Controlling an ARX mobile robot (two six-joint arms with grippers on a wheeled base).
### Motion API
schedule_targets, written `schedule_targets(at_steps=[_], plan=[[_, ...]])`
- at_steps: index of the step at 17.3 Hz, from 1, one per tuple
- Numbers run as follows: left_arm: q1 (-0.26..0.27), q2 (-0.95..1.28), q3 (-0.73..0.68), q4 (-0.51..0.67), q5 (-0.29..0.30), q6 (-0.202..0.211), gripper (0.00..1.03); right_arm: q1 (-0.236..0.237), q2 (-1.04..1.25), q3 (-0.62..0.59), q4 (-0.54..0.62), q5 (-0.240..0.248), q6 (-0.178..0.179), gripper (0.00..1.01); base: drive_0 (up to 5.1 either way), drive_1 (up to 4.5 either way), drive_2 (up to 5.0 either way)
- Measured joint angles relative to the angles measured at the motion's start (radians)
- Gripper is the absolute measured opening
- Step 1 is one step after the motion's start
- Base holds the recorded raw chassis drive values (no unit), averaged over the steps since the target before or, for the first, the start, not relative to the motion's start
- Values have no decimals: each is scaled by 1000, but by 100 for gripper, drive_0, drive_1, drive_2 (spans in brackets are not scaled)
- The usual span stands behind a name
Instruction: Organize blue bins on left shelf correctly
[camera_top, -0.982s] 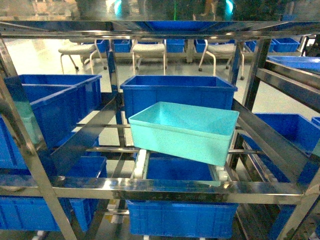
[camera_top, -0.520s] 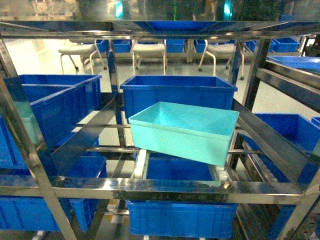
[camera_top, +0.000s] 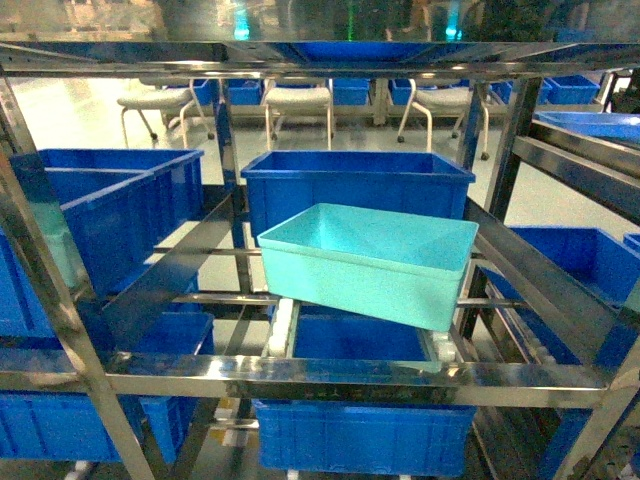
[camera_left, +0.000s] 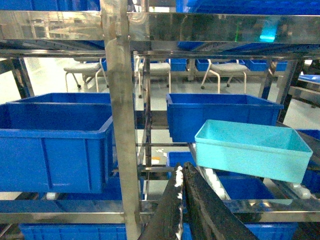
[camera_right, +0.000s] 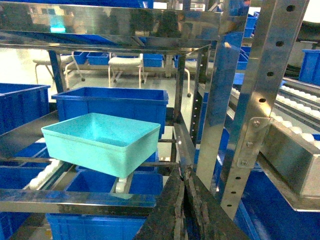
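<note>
Light turquoise rectangular plastic bin (camera_top: 367, 262): tilted on the shiny stainless-steel rack (camera_top: 300, 378), middle tier, roller rails, just before a dark royal-blue bin (camera_top: 355, 188). Open room left of it. Left gripper (camera_left: 182, 175), right gripper (camera_right: 186, 176): fingers together, holding nothing.

Near-zero delta. Turquoise bin (camera_top: 370, 262) sits at the same height in head view as a second ago, tilt unchanged. Green-cyan reflections on the shelf's top bar (camera_top: 320, 20) are fading out. Slight camera drift, nothing else changes.

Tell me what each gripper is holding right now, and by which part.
Nothing. Both the left gripper and right gripper are shut and hold nothing; the turquoise bin is on the shelf.
</note>
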Motion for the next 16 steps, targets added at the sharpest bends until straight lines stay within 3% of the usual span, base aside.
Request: schedule_targets(at_steps=[1, 2, 4, 7, 8, 9, 16], plan=[[0, 0, 0, 0, 0, 0, 4, 0, 0, 0, 1, 0, 0, 2, 0, 0, 0], [0, 0, 0, 0, 0, 0, 17, 0, 0, 0, 0, 0, -1, 12, 0, 0, 0], [0, 0, 0, 0, 0, 0, 48, 0, 0, 0, 0, 0, -1, 43, 0, 0, 0], [0, 0, 0, 0, 0, 0, 77, 0, 0, 0, 0, 0, -1, 72, 0, 0, 0], [0, 0, 0, 0, 0, 0, 93, 0, 0, 0, 0, 0, -1, 89, 0, 0, 0], [0, 0, 0, 0, 0, 2, 100, 0, 0, 0, 0, 0, -1, 99, 0, 0, 0], [0, 0, 0, 0, 0, 3, 98, 0, 0, 0, 0, 0, -1, 98, 0, 0, 0]])
